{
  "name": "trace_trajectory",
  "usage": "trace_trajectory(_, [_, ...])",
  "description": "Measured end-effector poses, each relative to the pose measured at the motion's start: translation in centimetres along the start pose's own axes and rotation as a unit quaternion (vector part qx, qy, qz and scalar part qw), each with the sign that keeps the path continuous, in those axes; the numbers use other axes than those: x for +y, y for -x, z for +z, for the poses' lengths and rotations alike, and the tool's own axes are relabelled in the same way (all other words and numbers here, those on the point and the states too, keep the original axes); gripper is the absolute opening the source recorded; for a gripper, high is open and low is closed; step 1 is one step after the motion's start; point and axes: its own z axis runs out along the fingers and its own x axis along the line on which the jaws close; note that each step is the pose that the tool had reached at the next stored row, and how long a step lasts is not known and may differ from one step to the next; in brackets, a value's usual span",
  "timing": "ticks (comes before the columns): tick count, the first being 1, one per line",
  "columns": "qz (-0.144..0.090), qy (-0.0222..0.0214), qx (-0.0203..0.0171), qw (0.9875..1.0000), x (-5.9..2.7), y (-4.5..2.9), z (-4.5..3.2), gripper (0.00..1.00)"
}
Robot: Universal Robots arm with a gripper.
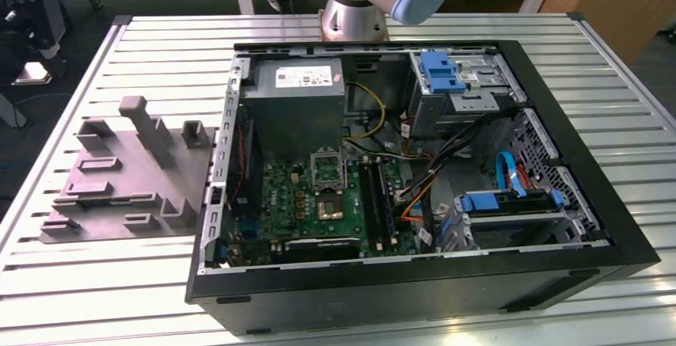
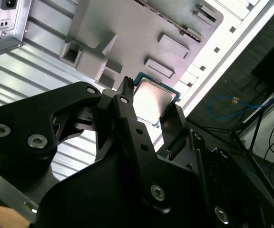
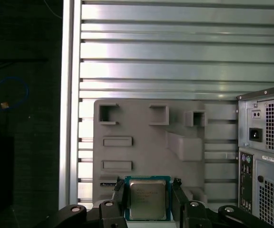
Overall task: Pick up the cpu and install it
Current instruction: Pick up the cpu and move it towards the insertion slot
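Holds the cpu (image 3: 147, 202) clamped by two opposite edges in the gripper (image 3: 147, 190), lifted clear above the grey tray (image 3: 141, 124) beside the open computer case (image 1: 423, 287), with pickup apparently done and seating in the motherboard's (image 1: 306, 207) seemingly bare socket (image 1: 328, 173) yet to do.

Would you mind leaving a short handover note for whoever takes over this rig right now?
Gripper: shut on the cpu, with its fingers against two opposite edges.
Cpu: held in the air above the grey tray, as seen in both wrist views.
Done: the pick-up.
Left: the install. The cpu is not yet in the open computer case, whose motherboard lies exposed in the exterior view.
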Motion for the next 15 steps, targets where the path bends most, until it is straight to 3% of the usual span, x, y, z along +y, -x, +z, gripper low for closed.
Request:
trace_trajectory(9, [0.0,0.0,-0.0001,1.0,0.0,0.82,0.02,0.47])
trace_trajectory(15, [0.0,0.0,0.0,1.0,0.0,0.96,0.02,0.47])
